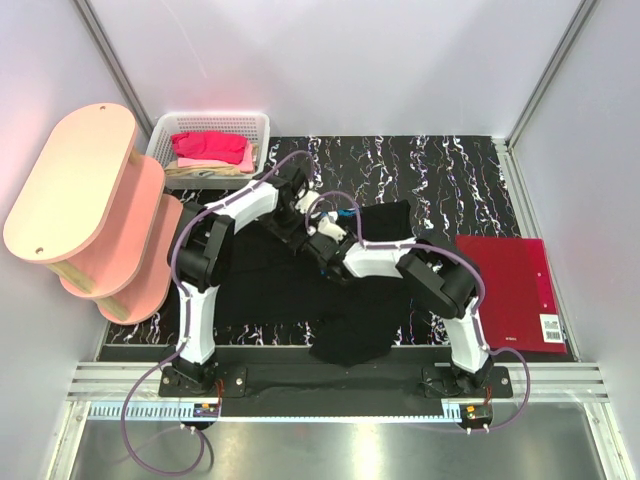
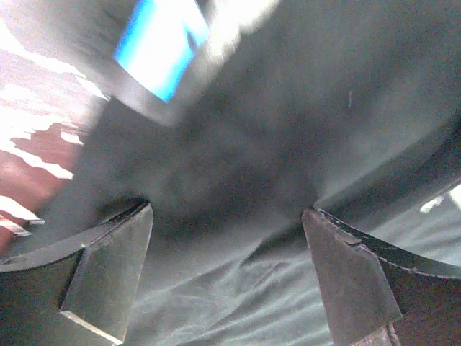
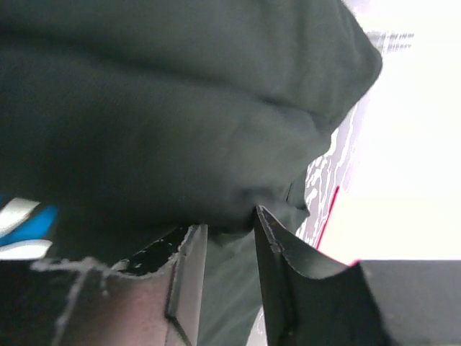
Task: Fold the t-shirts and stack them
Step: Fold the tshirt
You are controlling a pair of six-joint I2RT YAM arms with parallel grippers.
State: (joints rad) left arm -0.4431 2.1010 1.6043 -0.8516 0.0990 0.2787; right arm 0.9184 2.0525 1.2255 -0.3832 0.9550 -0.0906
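The black t-shirt (image 1: pixel 280 285) lies spread and rumpled on the black marbled surface (image 1: pixel 440 180), one part hanging toward the near edge. My left gripper (image 1: pixel 298 212) is at the shirt's far edge. In the left wrist view it (image 2: pixel 227 209) is wide open over the black cloth (image 2: pixel 288 144). My right gripper (image 1: pixel 322 243) is just beside it. In the right wrist view it (image 3: pixel 228 218) has its fingers close together on a raised fold of the black cloth (image 3: pixel 180 108). A bright pink shirt (image 1: pixel 210 148) lies in the basket. The dark red shirt is not in view.
A white mesh basket (image 1: pixel 215 122) stands at the back left. A pink tiered shelf (image 1: pixel 80 190) stands at the left edge. A flat red folder (image 1: pixel 505 290) lies at the right. Walls close in on both sides and the back.
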